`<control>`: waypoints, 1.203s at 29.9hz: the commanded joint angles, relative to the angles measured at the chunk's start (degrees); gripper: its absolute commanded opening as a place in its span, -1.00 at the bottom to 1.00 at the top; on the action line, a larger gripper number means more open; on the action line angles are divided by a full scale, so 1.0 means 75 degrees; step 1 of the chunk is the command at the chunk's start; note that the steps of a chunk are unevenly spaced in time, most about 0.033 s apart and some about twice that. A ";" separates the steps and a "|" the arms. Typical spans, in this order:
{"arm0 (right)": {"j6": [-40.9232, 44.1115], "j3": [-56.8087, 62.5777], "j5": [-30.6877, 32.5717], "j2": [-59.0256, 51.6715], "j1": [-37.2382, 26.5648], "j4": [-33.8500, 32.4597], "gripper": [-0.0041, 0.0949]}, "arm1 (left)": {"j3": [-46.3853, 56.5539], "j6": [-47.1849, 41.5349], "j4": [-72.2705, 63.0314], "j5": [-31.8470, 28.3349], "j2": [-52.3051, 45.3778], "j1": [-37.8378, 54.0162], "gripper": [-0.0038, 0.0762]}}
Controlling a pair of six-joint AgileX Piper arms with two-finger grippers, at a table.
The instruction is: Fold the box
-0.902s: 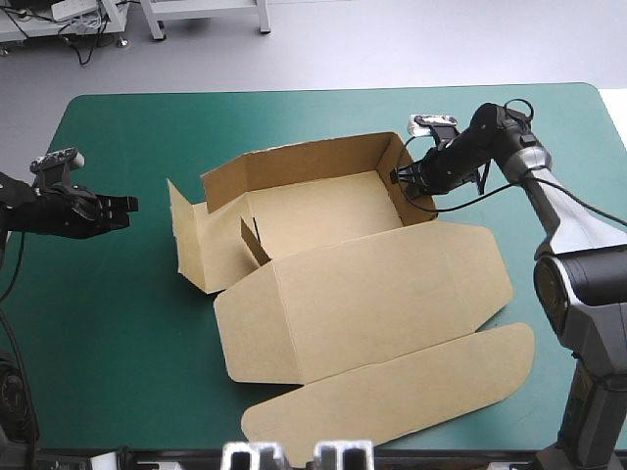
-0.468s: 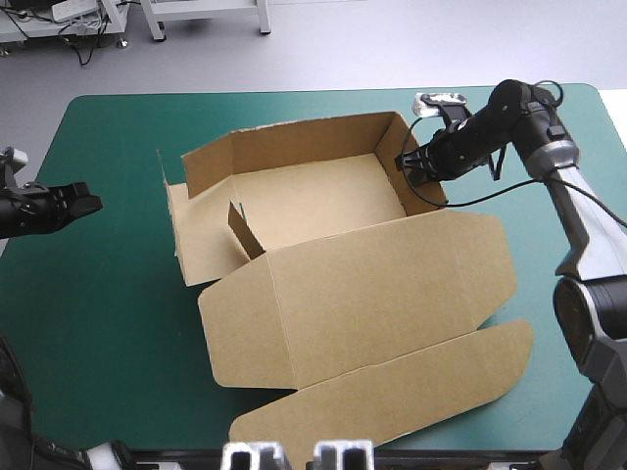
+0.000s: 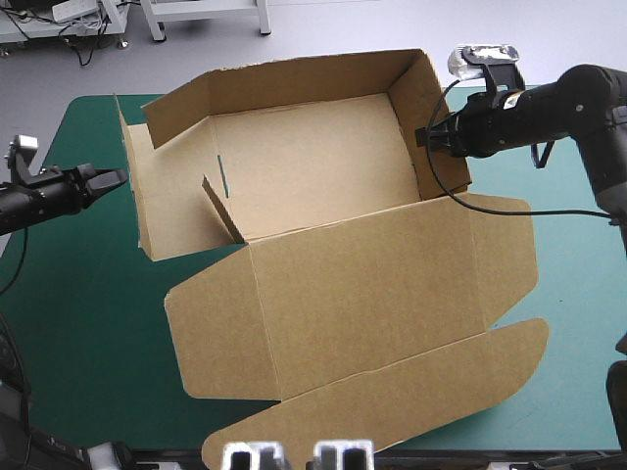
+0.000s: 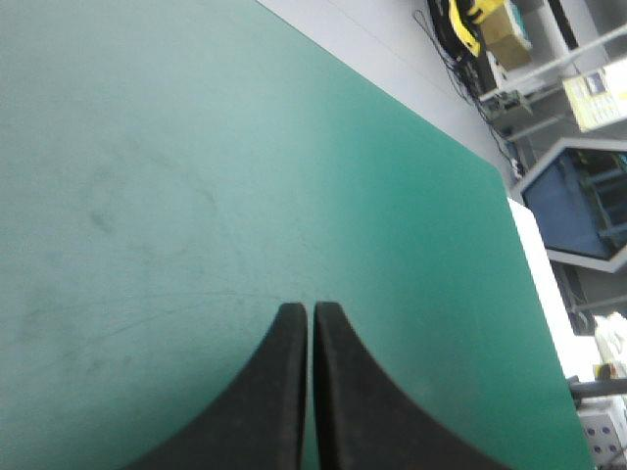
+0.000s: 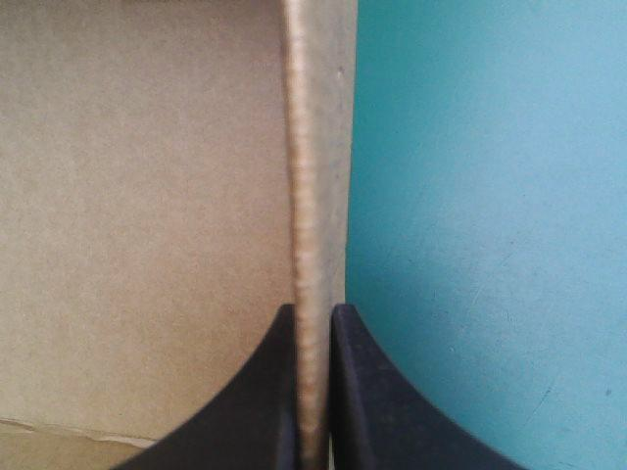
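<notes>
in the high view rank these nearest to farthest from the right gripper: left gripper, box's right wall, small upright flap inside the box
1. The box's right wall: clamped in the right gripper.
2. The small upright flap: inside the box, toward its left side.
3. The left gripper: past the box's left side, near the table's left edge.

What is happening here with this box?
The right gripper is shut on the right wall of the brown box. The box's back and right walls stand raised, and its lid slopes down toward the table's near edge. The left gripper is shut and holds nothing, over the teal-green cover at the box's left side.
</notes>
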 commanded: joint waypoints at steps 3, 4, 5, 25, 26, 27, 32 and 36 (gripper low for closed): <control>0.0254 -0.0239 -0.0513 -0.0571 -0.0045 0.0374 -0.92 | -0.0165 0.0271 -0.1259 0.0836 -0.0682 -0.0954 -0.86; 0.0275 -0.0239 -0.0526 -0.0587 -0.0045 0.0374 -0.92 | -0.0165 0.0299 -0.1385 0.0836 -0.0765 -0.1081 -0.86; 0.0291 -0.0239 -0.0526 -0.0587 -0.0045 0.0374 -0.92 | -0.0165 0.0314 -0.1454 0.0836 -0.0906 -0.1189 -0.86; 0.0323 -0.0239 -0.0956 -0.0587 -0.0045 -0.0080 -0.92 | -0.0165 0.0209 -0.1906 0.0822 -0.2426 -0.1812 -0.86; 0.0323 -0.0239 -0.0995 -0.0587 -0.0045 -0.0080 -0.92 | -0.0165 0.0209 -0.1906 0.0822 -0.2470 -0.1812 -0.86; 0.0323 -0.0239 -0.1015 -0.0587 -0.0045 -0.0080 -0.92 | -0.0165 0.0209 -0.1906 0.0822 -0.2486 -0.1812 -0.86; 0.0303 -0.0239 -0.1095 -0.0587 -0.0045 -0.0080 -0.92 | -0.0165 0.0067 -0.1990 0.0822 -0.2526 -0.1812 -0.86; 0.0303 -0.0239 -0.1276 -0.0640 -0.0045 -0.0080 -0.92 | -0.0165 0.0067 -0.2377 0.0822 -0.2530 -0.1812 -0.86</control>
